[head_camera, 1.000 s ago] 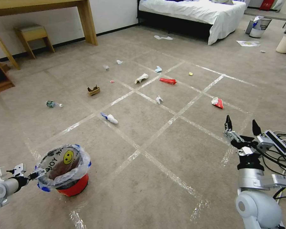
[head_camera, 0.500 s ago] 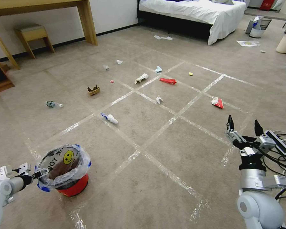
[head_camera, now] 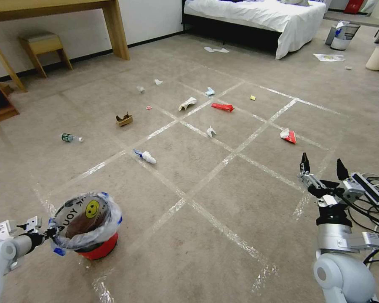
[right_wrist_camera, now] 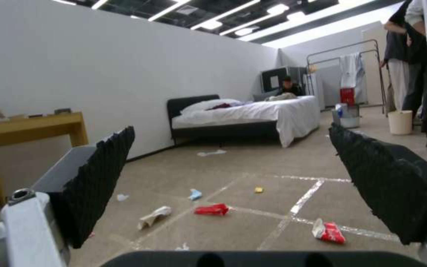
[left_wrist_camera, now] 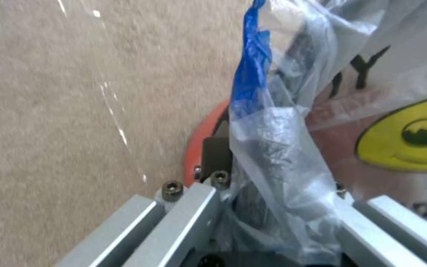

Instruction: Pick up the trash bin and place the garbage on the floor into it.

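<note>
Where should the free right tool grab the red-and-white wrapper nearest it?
Probably the raised white crumpled end of the wrapper, coming straight down from above. It lies low on the carpet, so a side approach would scrape the pile; the bunched end stands up enough to pinch. The right tool is open and apart from it.

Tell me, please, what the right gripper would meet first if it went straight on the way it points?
The open right gripper points out over the floor; nearest in line looks the bed or the wall behind it, far ahead, though depth is unclear.

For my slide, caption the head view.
Left gripper clamps the red trash bin's liner rim; open right gripper hovers over littered carpet.
</note>
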Controlling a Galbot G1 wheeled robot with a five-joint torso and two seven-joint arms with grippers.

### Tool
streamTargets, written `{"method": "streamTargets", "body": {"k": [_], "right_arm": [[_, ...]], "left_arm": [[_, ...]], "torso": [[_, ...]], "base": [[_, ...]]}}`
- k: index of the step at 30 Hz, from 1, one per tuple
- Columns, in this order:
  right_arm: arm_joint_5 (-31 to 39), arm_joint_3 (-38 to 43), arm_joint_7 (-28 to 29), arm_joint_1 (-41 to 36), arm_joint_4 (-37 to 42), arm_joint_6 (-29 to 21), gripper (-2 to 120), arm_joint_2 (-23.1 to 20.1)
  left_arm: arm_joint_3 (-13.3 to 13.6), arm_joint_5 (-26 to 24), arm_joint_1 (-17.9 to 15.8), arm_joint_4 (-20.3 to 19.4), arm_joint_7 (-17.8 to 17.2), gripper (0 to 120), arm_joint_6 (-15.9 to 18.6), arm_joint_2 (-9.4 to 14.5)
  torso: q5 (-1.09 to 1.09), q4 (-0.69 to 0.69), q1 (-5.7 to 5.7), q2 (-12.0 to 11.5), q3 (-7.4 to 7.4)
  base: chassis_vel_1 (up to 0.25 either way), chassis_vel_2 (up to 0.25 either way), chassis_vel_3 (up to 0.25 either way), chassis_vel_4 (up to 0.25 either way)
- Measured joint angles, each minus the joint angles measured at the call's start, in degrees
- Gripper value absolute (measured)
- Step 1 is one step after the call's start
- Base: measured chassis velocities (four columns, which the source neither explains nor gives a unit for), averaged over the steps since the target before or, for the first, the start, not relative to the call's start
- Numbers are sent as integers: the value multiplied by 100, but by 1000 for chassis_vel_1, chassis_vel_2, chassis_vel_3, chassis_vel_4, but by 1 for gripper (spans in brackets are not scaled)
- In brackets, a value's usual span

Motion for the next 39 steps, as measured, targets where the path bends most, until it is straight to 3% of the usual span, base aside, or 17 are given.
{"method": "streamTargets", "body": {"k": [9, 11, 12, 14, 17, 19, 20, 22, 23, 25, 26, 28, 29, 31, 39], "right_arm": [[36, 2, 0, -13, 1, 15, 100, -24], [88, 4, 5, -11, 38, 11, 100, -47], [88, 4, 5, -11, 38, 11, 100, -47], [117, 4, 30, -8, 64, -12, 100, -69], [131, 7, 46, -13, 84, -19, 100, -77], [158, 59, 73, -86, 178, -24, 100, -78], [158, 59, 73, -86, 178, -24, 100, -78], [170, 95, 84, -128, 260, -24, 100, -72], [170, 95, 84, -128, 260, -24, 100, -72], [177, 116, 90, -152, 324, -24, 100, -61], [177, 116, 90, -152, 324, -24, 100, -61], [181, 94, 90, -151, 356, -24, 100, -60], [181, 94, 90, -151, 356, -24, 100, -60], [181, 59, 87, -144, 361, -8, 100, -64], [171, 10, 54, -41, 340, 56, 100, -102]], "left_arm": [[-246, -95, 200, -483, -171, 0, -41, -30], [-449, -352, 496, -1045, -448, 0, -23, 12], [-449, -352, 496, -1045, -448, 0, -23, 12], [-590, -654, 754, -1504, -732, 0, 25, 62], [-642, -855, 863, -1746, -909, 0, 57, 89], [-677, -1242, 1027, -2323, -1302, 0, 131, 155], [-677, -1242, 1027, -2323, -1302, 0, 131, 155], [-679, -1533, 1132, -2822, -1705, 0, 212, 190], [-679, -1533, 1132, -2822, -1705, 0, 212, 190], [-716, -1727, 1243, -3309, -2264, 0, 260, 204], [-716, -1727, 1243, -3309, -2264, 0, 260, 204], [-897, -1946, 1437, -3723, -2895, 0, 263, 78], [-897, -1946, 1437, -3723, -2895, 0, 263, 78], [-1055, -2040, 1619, -4024, -3356, 0, 272, -138], [-1132, -2131, 1916, -4335, -3873, 0, 274, -551]], "torso": [[2, 0, 0, 0, 0], [2, 0, 0, 0, 0], [2, 0, 0, 0, 0], [3, 2, 0, 0, 0], [3, 3, -1, 0, 0], [3, 0, -1, 0, 0], [3, 0, -1, 0, 0], [3, -2, -1, 0, 0], [3, -2, -1, 0, 0], [3, -3, -1, 0, -1], [3, -3, -1, 0, -1], [4, 1, -1, 0, -1], [4, 1, -1, 0, -1], [3, 2, -1, 1, -1], [3, 0, -1, 0, -1]], "base": [[0, 0, 0, 0], [0, 0, 0, 0], [0, 0, 0, 0], [0, 0, 0, 0], [0, 0, 0, 0], [0, 0, 0, 0], [0, 0, 0, 0], [0, 0, 0, 0], [0, 0, 0, 0], [0, 0, 0, 0], [0, 0, 0, 0], [0, 0, 0, 0], [0, 0, 0, 0], [0, 0, 0, 0], [0, 0, 0, 0]]}}
